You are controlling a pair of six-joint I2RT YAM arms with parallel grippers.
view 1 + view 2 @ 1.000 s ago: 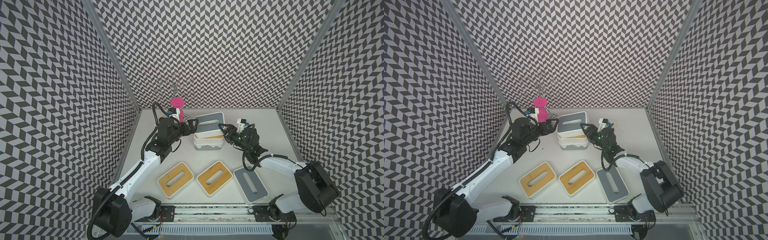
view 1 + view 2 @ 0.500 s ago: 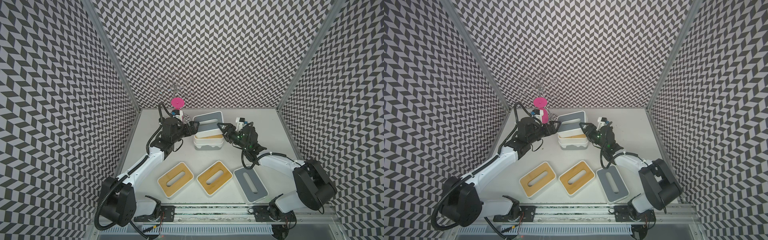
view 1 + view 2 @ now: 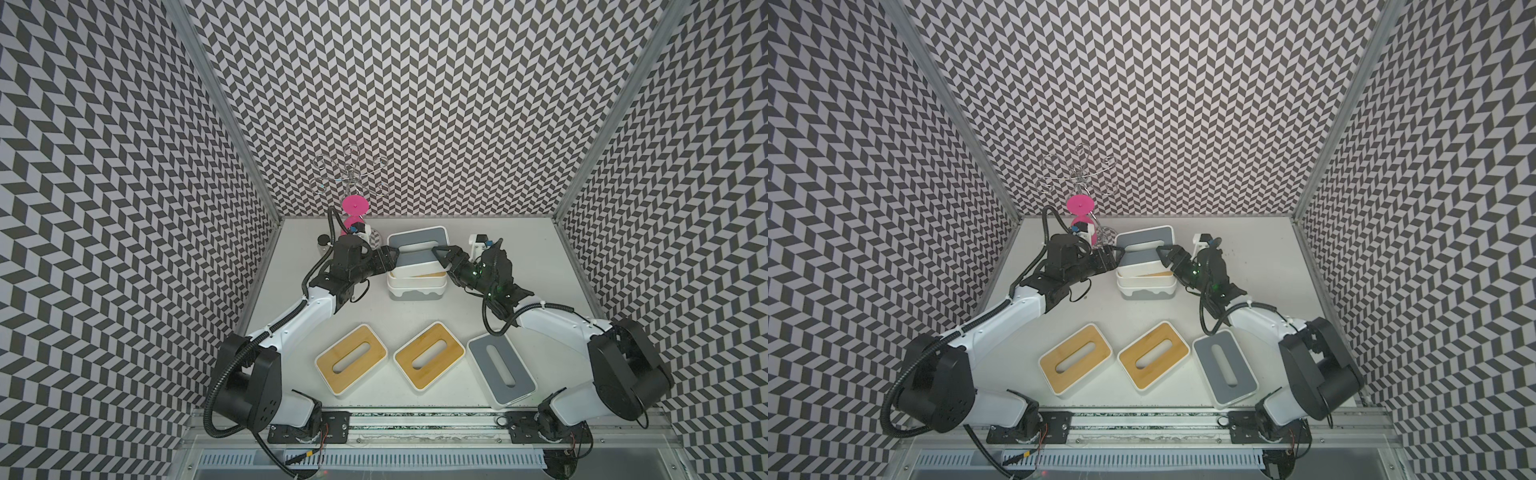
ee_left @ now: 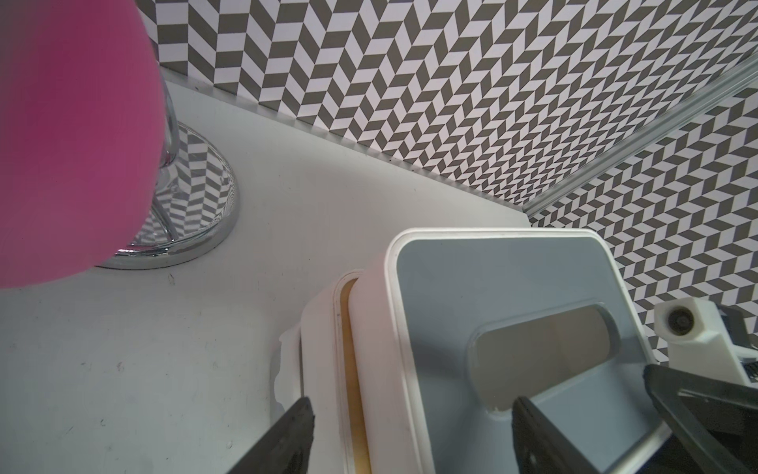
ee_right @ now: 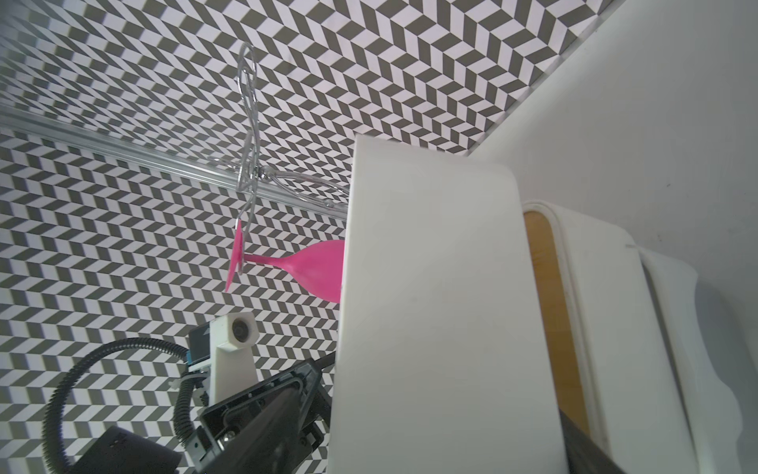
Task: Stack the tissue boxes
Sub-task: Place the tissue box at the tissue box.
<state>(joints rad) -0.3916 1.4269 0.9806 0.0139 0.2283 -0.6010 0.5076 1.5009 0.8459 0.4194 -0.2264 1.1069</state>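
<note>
At the back centre, three tissue boxes are piled. A white one with a scalloped base is lowest, a bamboo-lidded one lies on it, and a grey-lidded one leans tilted on top. My left gripper is open, straddling that top box's left end: one finger is outside, the other at the lid slot. My right gripper stands open round the box's right end. Near the front lie two bamboo-lidded boxes and a grey-lidded one.
A chrome glass rack with a pink wine glass stands at the back left, just behind my left wrist. A small dark-lidded jar sits by the left wall. Patterned walls close three sides; a metal rail runs along the front.
My left arm reached in to the pile and its jaws narrowed round the top box's left end. My right jaws opened wider at the right end.
</note>
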